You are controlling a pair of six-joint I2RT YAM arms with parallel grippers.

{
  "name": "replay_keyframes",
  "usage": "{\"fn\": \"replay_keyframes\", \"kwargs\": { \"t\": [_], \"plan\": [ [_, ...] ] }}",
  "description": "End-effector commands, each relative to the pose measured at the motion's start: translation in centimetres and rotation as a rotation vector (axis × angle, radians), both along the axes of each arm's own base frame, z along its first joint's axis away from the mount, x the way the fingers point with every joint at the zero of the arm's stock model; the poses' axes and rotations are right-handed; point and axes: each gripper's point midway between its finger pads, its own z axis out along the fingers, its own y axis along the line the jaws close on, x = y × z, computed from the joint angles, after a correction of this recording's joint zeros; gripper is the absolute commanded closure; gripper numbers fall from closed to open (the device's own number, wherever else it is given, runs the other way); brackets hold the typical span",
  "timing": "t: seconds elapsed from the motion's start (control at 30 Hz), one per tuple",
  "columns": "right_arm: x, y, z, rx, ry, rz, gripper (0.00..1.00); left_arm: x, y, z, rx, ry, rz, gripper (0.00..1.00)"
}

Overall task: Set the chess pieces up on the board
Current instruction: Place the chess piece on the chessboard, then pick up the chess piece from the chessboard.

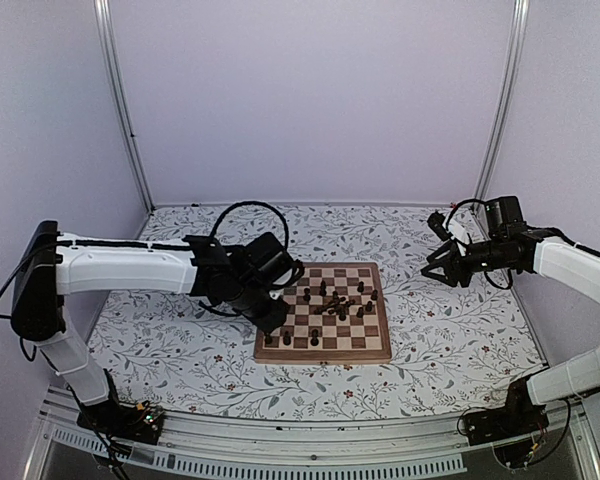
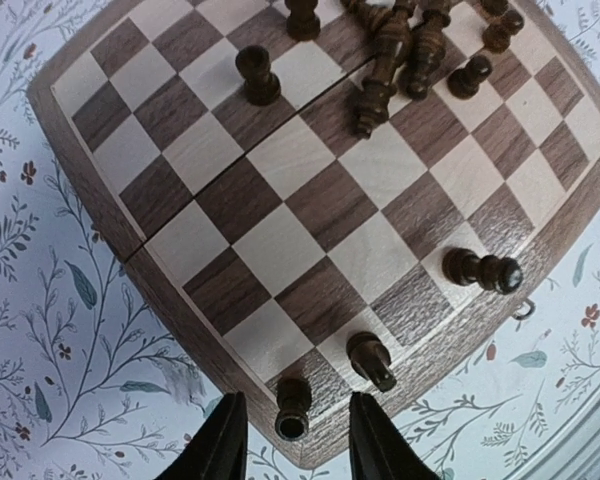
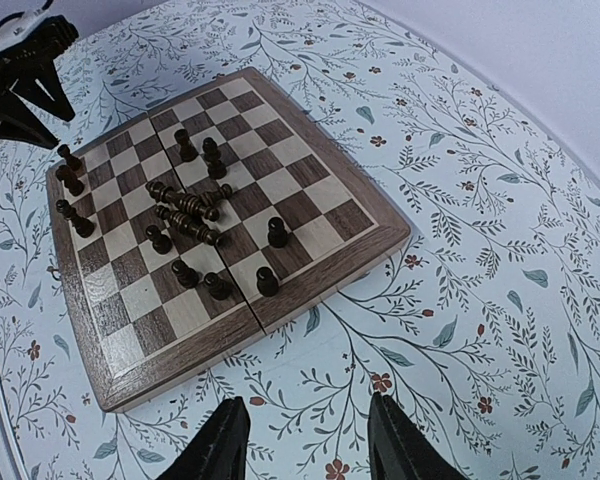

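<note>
The board lies mid-table with dark chess pieces on it, several toppled in a heap near its centre. Three pieces stand along the near-left edge. My left gripper hovers over the board's near-left corner. It is open above a rook-like piece that stands on the corner square. Beside that piece stand two others. My right gripper is open and empty above the cloth to the right of the board.
A floral tablecloth surrounds the board. White walls and metal posts close in the back and sides. A small metal latch sticks out from the board's edge.
</note>
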Motion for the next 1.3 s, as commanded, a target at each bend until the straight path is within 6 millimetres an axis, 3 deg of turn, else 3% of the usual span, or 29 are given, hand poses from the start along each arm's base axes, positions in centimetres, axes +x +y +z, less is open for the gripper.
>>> {"fn": "replay_keyframes", "kwargs": {
  "t": [0.0,0.23,0.47,1.0,1.27],
  "plan": [
    [-0.2,-0.1,-0.8,-0.006,0.018,0.004,0.56,1.1,-1.5,3.5,-0.051,-0.082,-0.036,0.63],
    [-0.2,-0.2,-0.9,-0.013,0.017,0.002,0.56,6.3,-4.3,4.0,-0.094,-0.117,-0.028,0.67],
    [-0.1,-0.4,-0.7,-0.02,0.001,-0.008,0.56,9.6,-6.1,2.2,-0.105,-0.074,-0.037,0.64],
    [-0.1,-0.4,-0.8,-0.031,-0.005,-0.006,0.56,11.6,-7.3,-1.7,-0.068,-0.017,-0.029,0.72],
    [-0.1,-0.5,-0.6,-0.031,-0.01,-0.006,0.55,11.9,-6.5,-2.9,-0.012,-0.019,-0.003,0.74]
  ]
}}
